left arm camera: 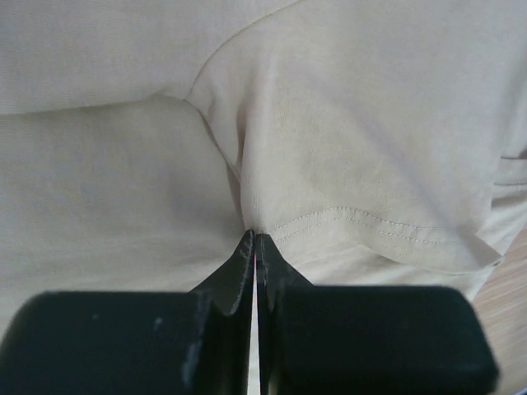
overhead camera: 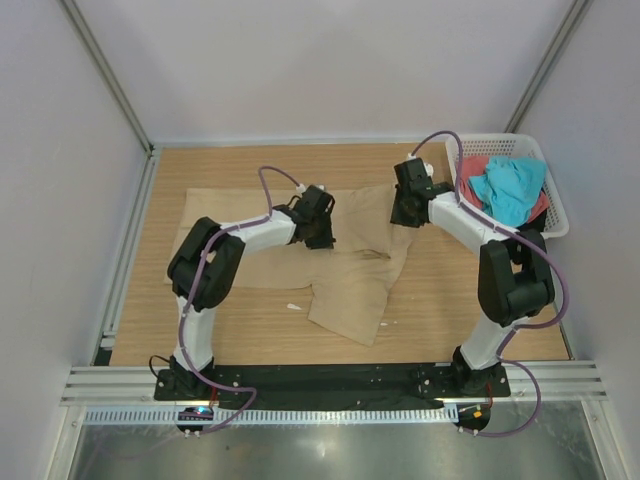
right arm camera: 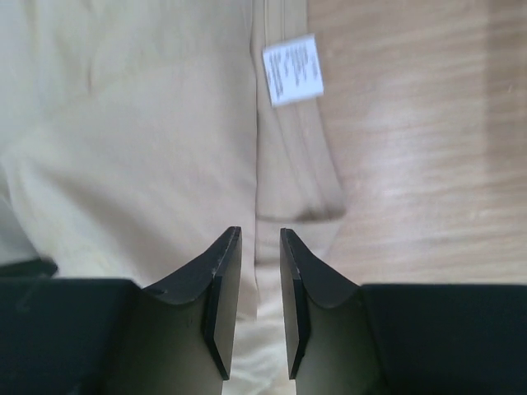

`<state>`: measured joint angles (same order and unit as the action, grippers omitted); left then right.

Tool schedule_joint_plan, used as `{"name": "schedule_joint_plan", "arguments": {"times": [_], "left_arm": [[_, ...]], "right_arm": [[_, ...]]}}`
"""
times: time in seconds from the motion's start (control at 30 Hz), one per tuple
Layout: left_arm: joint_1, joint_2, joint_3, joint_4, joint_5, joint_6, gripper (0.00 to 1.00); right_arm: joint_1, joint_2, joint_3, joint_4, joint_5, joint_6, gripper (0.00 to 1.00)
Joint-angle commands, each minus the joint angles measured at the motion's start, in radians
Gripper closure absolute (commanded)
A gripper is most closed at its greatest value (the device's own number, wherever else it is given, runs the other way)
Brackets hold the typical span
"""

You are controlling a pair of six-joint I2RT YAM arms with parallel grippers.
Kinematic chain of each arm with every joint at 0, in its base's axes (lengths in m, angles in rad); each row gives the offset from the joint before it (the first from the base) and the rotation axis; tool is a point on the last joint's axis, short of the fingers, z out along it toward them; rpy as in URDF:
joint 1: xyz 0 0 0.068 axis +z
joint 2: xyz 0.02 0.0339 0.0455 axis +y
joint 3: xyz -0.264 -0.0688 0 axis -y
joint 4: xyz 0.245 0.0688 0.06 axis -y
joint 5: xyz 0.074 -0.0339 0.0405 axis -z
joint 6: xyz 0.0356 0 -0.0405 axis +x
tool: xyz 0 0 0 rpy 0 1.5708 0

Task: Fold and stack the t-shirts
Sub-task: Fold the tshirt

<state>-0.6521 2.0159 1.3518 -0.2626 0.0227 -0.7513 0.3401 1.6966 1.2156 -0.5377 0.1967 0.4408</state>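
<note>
Though down on the light wooden surface (overhead camera: 200, 320) and partly spread, counts as unfolded so far: the plain tan-beige soft cloth t-shirt (overhead camera: 345, 270). Sprawls across the middle of that surface, with one side stretched flat toward the left, a loose flap reaching toward the near edge, and wrinkles bunched through the centre between the two arms. Shows no crisp crease and no squared outline. Shows no stack begun anywhere in view either.

Leaves two more garments waiting: a crumpled turquoise cloth t-shirt (overhead camera: 510, 190) heaped on a coral-red cloth t-shirt (overhead camera: 472, 168), both inside the white plastic lattice basket (overhead camera: 505, 137) at the far right of the surface, well apart from the tan one.

Finds the left fingers (left arm camera: 247, 251) clenched tight, tips right at the stitched hem of a short sleeve, just beside the armpit seam. Cannot tell about any cloth nipped between them.

Finds the right fingers (right arm camera: 226, 255) released, with a narrow gap between them, poised over the neck edge of the tan shirt, near the small white neck label (right arm camera: 292, 70) and the bare wood beyond. Grasping nothing.

Reads as an early stage, then, with nearly everything left. Calls first for smoothing and squaring the tan shirt, next for turning in sleeves and doubling the body. Calls after that for the same work on both shirts in the basket, and last for piling all three.
</note>
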Motion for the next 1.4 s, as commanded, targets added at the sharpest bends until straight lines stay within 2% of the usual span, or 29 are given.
{"name": "schedule_joint_plan", "arguments": {"times": [0.0,0.17,0.27,0.3,0.37,0.47,0.67,0.9,1.2,1.27,1.37], "left_arm": [[0.006,-0.012,0.050,-0.027,-0.047,0.013,1.00],[0.008,-0.038,0.092,-0.153,-0.130,0.018,1.00],[0.019,-0.054,0.095,-0.159,-0.116,0.024,1.00],[0.022,-0.057,0.107,-0.164,-0.104,0.029,0.92],[0.029,-0.055,0.128,-0.197,-0.090,0.046,0.66],[0.040,-0.065,0.167,-0.230,-0.093,0.069,0.61],[0.147,-0.039,0.216,-0.221,-0.080,0.101,0.60],[0.301,0.092,0.372,-0.202,-0.067,0.173,0.61],[0.416,0.271,0.524,-0.201,-0.029,0.175,0.61],[0.433,0.291,0.538,-0.204,0.014,0.164,0.62],[0.466,0.332,0.543,-0.199,0.020,0.132,0.62]], "right_arm": [[-0.036,0.038,0.097,0.087,-0.018,-0.020,0.68],[-0.104,0.158,0.192,0.140,-0.092,-0.048,0.67],[-0.138,0.234,0.268,0.137,-0.120,-0.065,0.67],[-0.147,0.248,0.280,0.149,-0.150,-0.074,0.67],[-0.171,0.276,0.309,0.182,-0.222,-0.082,0.67],[-0.197,0.324,0.347,0.199,-0.276,-0.094,0.67],[-0.217,0.386,0.384,0.251,-0.371,-0.123,0.67],[-0.228,0.445,0.429,0.260,-0.370,-0.152,0.67],[-0.248,0.529,0.505,0.243,-0.365,-0.171,0.68],[-0.259,0.534,0.516,0.228,-0.336,-0.165,0.72],[-0.282,0.520,0.495,0.237,-0.330,-0.146,0.92]]}}
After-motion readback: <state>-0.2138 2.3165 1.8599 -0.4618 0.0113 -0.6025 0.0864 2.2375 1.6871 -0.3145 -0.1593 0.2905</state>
